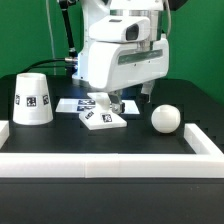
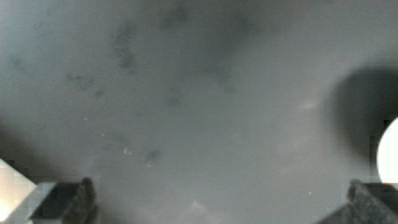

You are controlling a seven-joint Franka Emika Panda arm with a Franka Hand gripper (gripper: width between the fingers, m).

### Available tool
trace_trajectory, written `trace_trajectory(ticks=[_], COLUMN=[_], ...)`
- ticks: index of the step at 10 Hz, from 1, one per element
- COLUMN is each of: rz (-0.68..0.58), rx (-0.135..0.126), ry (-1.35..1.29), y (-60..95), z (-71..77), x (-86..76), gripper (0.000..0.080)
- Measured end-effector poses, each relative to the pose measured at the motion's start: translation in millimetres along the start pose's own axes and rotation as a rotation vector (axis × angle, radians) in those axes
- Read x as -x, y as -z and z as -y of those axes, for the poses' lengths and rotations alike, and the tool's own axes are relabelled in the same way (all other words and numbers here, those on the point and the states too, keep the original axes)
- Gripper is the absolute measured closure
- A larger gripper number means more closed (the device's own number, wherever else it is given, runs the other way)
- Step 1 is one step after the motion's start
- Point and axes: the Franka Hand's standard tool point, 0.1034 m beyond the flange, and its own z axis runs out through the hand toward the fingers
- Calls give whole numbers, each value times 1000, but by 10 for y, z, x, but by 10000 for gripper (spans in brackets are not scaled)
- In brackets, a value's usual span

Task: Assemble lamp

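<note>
The lamp's blocky white base [image 1: 103, 118] with square tags lies on the dark table in the middle of the exterior view. The cone shade [image 1: 33, 98] stands at that view's left. The ball bulb [image 1: 165, 119] lies at its right. My gripper [image 1: 106, 103] hangs low, just above and behind the base. In the wrist view my gripper [image 2: 217, 205] is open, its fingertips [image 2: 64, 201] far apart with only bare table between them. A white curved edge [image 2: 390, 152], possibly the bulb, and a white corner [image 2: 15, 190], possibly the base, show at that picture's borders.
The marker board [image 1: 68, 104] lies flat behind the base. A low white wall [image 1: 110, 163] runs along the front of the table and up both sides. A green backdrop stands behind.
</note>
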Motion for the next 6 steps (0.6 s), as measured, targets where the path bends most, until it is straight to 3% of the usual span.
trace_trajectory(ticks=[4,6], rz=[0,9], rx=[1,10], ry=[-4,-46], y=[3,69], z=[-12,89], x=[31,316], gripper=[100,100])
